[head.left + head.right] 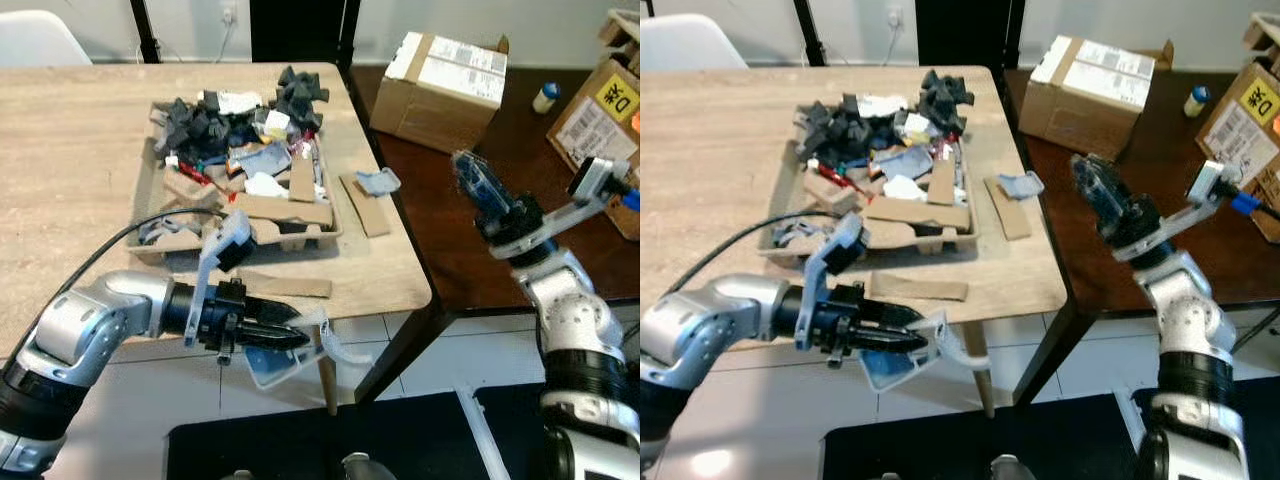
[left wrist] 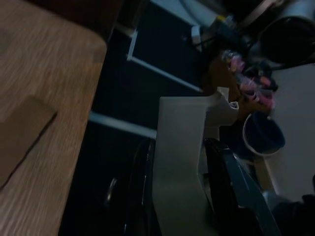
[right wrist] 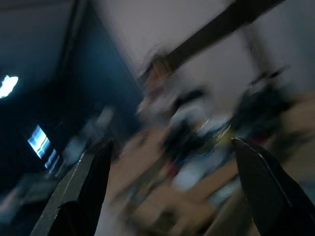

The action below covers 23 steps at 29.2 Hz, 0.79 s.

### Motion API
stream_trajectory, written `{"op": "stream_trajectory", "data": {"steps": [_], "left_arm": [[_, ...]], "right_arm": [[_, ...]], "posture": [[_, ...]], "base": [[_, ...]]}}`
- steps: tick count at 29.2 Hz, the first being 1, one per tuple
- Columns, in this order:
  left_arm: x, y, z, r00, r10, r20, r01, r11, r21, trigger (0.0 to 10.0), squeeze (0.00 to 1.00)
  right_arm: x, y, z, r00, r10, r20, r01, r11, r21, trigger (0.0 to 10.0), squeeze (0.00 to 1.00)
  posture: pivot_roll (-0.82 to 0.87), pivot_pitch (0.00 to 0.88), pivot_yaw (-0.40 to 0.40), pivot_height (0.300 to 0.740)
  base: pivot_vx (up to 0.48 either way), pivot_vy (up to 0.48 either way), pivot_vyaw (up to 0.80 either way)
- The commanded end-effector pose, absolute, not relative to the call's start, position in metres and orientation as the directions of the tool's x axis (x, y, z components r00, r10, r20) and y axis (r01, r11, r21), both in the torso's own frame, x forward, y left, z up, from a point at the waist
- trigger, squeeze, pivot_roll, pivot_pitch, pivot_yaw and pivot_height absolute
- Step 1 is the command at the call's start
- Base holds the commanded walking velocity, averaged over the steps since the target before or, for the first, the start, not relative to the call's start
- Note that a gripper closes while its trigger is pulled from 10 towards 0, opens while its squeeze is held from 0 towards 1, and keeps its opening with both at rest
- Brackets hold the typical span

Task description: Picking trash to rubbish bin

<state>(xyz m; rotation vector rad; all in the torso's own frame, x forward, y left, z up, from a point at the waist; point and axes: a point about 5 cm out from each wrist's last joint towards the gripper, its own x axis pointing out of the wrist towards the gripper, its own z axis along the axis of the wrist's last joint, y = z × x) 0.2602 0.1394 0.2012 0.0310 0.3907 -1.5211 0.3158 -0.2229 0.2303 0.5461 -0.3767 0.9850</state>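
Left claw [image 1: 300, 338], just off the near edge of the desk [image 1: 70, 170], pinches a pale plastic scrap [image 1: 325, 342] between its black fingers [image 2: 219, 196]. A flat cardboard strip [image 1: 282, 285] lies on the desk near that edge. Behind it, a cardboard tray [image 1: 150, 250] holds mixed trash [image 1: 240, 130]. Right claw [image 3: 167, 191], raised beyond the desk's right side over the dark side table [image 1: 470, 230], is spread wide and holds nothing. Cardboard boxes [image 1: 440, 90] stand farthest.

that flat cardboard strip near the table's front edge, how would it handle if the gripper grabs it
The cardboard strip lies flat and thin on the table, so probably light and hard to get under. It looks stiff, likely bending rather than drooping.
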Motion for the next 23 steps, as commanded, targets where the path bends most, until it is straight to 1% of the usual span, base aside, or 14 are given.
{"op": "stream_trajectory", "data": {"steps": [1, 2, 3, 4, 6, 9, 11, 14, 18, 19, 21, 22, 23], "left_arm": [[0.257, 0.143, 0.196, -0.009, -0.946, -0.325, 0.975, 0.063, -0.211, 0.0, 0.0], [0.255, 0.143, 0.194, -0.023, -0.941, -0.337, 0.974, 0.055, -0.218, 0.0, 0.0], [0.255, 0.143, 0.194, -0.023, -0.941, -0.337, 0.974, 0.055, -0.218, 0.0, 0.0], [0.253, 0.142, 0.192, -0.036, -0.939, -0.343, 0.973, 0.045, -0.228, 0.0, 0.0], [0.25, 0.141, 0.189, -0.053, -0.934, -0.354, 0.971, 0.035, -0.238, 0.0, 0.0], [0.247, 0.138, 0.186, -0.074, -0.927, -0.367, 0.969, 0.021, -0.247, 0.0, 0.0], [0.241, 0.134, 0.181, -0.109, -0.918, -0.381, 0.964, -0.004, -0.266, 0.0, 0.0], [0.234, 0.13, 0.17, -0.151, -0.892, -0.426, 0.958, -0.025, -0.287, 0.0, 0.0], [0.227, 0.129, 0.155, -0.185, -0.846, -0.5, 0.954, -0.033, -0.298, 0.0, 0.0], [0.227, 0.129, 0.155, -0.185, -0.846, -0.5, 0.954, -0.033, -0.298, 0.0, 0.0], [0.225, 0.13, 0.143, -0.183, -0.811, -0.556, 0.955, -0.011, -0.297, 0.0, 0.0], [0.226, 0.133, 0.134, -0.162, -0.783, -0.6, 0.958, 0.021, -0.285, 0.0, 0.0], [0.226, 0.133, 0.134, -0.162, -0.783, -0.6, 0.958, 0.021, -0.285, 0.0, 0.0]], "right_arm": [[0.302, -0.21, 0.226, 0.41, 0.787, 0.46, -0.912, 0.343, 0.226, 10.0, 0.0], [0.293, -0.204, 0.221, 0.348, 0.843, 0.409, -0.934, 0.273, 0.232, 10.0, 0.0], [0.293, -0.204, 0.221, 0.348, 0.843, 0.409, -0.934, 0.273, 0.232, 10.0, 0.0], [0.284, -0.201, 0.217, 0.296, 0.88, 0.372, -0.945, 0.215, 0.245, 10.0, 0.0], [0.275, -0.197, 0.213, 0.235, 0.913, 0.334, -0.954, 0.15, 0.261, 10.0, 0.0], [0.268, -0.191, 0.211, 0.191, 0.936, 0.296, -0.959, 0.112, 0.262, 10.0, 0.0], [0.266, -0.189, 0.209, 0.184, 0.939, 0.29, -0.958, 0.106, 0.266, 10.0, 0.0], [0.266, -0.188, 0.209, 0.196, 0.936, 0.292, -0.956, 0.117, 0.267, 10.0, 0.0], [0.268, -0.189, 0.21, 0.219, 0.93, 0.295, -0.955, 0.141, 0.261, 10.0, 0.0], [0.268, -0.189, 0.21, 0.219, 0.93, 0.295, -0.955, 0.141, 0.261, 10.0, 0.0], [0.27, -0.192, 0.213, 0.248, 0.919, 0.305, -0.951, 0.171, 0.258, 10.0, 0.0], [0.272, -0.193, 0.215, 0.258, 0.912, 0.318, -0.95, 0.18, 0.257, 10.0, 0.0], [0.272, -0.193, 0.215, 0.258, 0.912, 0.318, -0.95, 0.18, 0.257, 10.0, 0.0]], "posture": [[0.08, 0.194, -0.042, 0.74], [0.08, 0.198, -0.043, 0.74], [0.08, 0.198, -0.043, 0.74], [0.08, 0.199, -0.043, 0.74], [0.08, 0.2, -0.043, 0.74], [0.08, 0.2, -0.041, 0.74], [0.08, 0.202, -0.04, 0.74], [0.08, 0.202, -0.04, 0.74], [0.08, 0.204, -0.039, 0.74], [0.08, 0.204, -0.039, 0.74], [0.08, 0.205, -0.039, 0.74], [0.08, 0.206, -0.038, 0.74], [0.08, 0.206, -0.038, 0.74]], "base": [[0.0, 0.0, 0.0], [0.0, 0.0, 0.0], [0.0, 0.0, 0.0], [0.0, 0.0, 0.0], [0.0, 0.0, 0.0], [0.0, 0.0, 0.0], [0.0, 0.0, 0.0], [0.0, 0.0, 0.0], [0.0, 0.0, 0.0], [0.0, 0.0, 0.0], [0.0, 0.0, 0.0], [0.0, 0.0, 0.0], [0.0, 0.0, 0.0]]}}
